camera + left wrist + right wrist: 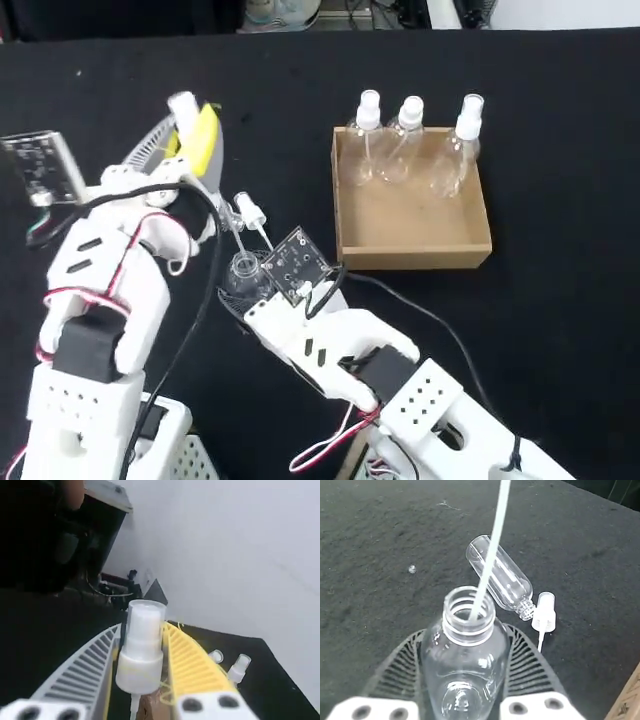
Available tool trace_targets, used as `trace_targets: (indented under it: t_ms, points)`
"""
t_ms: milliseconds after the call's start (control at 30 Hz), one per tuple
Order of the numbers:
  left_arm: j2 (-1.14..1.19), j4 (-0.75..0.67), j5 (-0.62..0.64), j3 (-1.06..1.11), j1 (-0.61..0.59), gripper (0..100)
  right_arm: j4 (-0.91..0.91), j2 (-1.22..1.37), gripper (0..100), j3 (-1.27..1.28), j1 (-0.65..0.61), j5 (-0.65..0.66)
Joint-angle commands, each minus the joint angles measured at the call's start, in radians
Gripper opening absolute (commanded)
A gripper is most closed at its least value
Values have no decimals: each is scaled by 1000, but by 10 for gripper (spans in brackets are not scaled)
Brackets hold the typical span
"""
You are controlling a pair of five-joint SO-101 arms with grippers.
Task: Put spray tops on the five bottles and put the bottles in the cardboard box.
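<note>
We see a black tablecloth (560, 330) spread under everything, a white wall (240, 555) beyond it, and loose cables (107, 587) at the wall's foot.

No text, label, number or sign is showing clearly enough to be read. Any fine marks on the circuit board (42, 163) at one arm's wrist and on the second circuit board (297, 262) at the other arm's wrist are appearing too small to tell.
</note>
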Motion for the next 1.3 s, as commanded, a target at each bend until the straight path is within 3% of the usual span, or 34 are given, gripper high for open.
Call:
trace_targets:
  t_ms: [0,567,767,1000,1167,1267]
  points:
    - [-15,-15,6,42,24,30,-26,-21,11,-7,-15,-8]
    - [-430,80,-78,263,79,30,-26,-21,11,-8,-15,-8]
    - [-468,242,-74,265,81,30,-25,-21,11,-12,-15,-8]
    - [-468,252,-72,323,151,32,-25,-21,11,-10,-15,-8]
    - [-479,169,-26,363,185,181,-25,-21,11,-8,-15,-8]
    - [-480,218,14,358,185,255,-25,-21,11,-8,-15,-8]
